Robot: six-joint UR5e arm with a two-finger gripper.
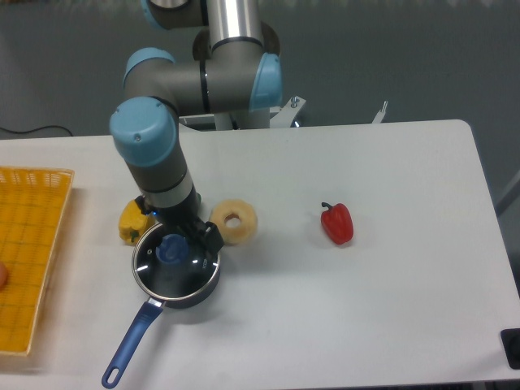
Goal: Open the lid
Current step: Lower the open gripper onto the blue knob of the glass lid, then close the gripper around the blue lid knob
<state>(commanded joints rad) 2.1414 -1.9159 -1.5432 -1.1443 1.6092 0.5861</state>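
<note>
Directly over the saucepan, the gripper hangs at the blue knob of the lid, which sits flat on the pan. Its fingers are open and do not grip the knob. Beside the pan lie a yellow pepper and a doughnut; a red pepper lies well apart.

Bright, even overhead light washes the white counter; soft short shadows only. Just below the fingers, small glints sit on the lid. Picture slightly soft throughout.
</note>
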